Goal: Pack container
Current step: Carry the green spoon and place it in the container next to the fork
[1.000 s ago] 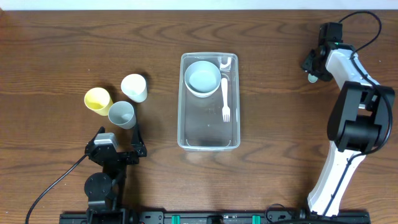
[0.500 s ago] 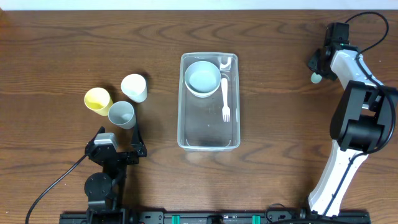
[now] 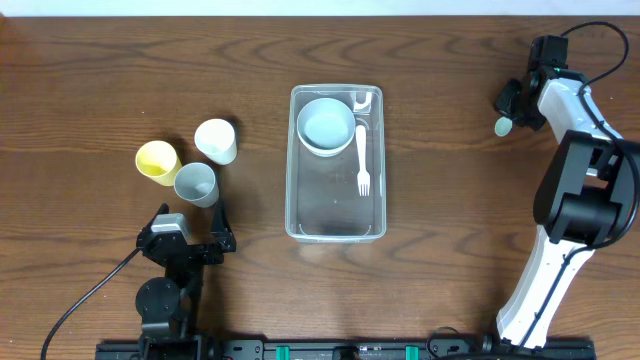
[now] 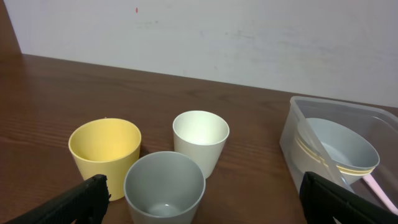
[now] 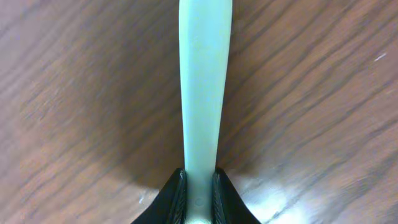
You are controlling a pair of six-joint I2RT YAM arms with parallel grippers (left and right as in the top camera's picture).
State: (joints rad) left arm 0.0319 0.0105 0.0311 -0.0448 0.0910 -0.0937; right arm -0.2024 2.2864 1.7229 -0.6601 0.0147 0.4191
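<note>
Dead centre on the counter (image 3: 450,250), dark brown wood with wavy grain: the container (image 3: 325,205), a big clear plastic tub, rectangular with rounded corners and a raised rim, long side running away from the robot. Inside, at the far end, a round pale blue-grey bowl (image 3: 326,126), smooth and matte, with a thin yellowish stripe under its lip in the left wrist view. Beside the bowl, along the tub's right wall, a slim white plastic fork (image 3: 362,160), tines toward the near end. Floor of the tub see-through down to the wood grain.

To the left, well apart from the tub, three smooth tapered cups bunched close together, all upright and open-mouthed: a yellow cup (image 3: 157,161), a white cup (image 3: 216,140) and a grey cup (image 3: 195,184).

Just on the near side of the grey cup, the left pincer (image 3: 191,218), black fingers spread wide.

Out at the far right of the counter, well away from the tub, the right pincer (image 5: 200,196), finely ribbed black pads pinching the narrow neck of a pale green utensil (image 5: 204,74). Handle flat and glossy, widening slightly away from the grip; rounded end visible from overhead. Resting on the wood or just above it: cannot tell.
</note>
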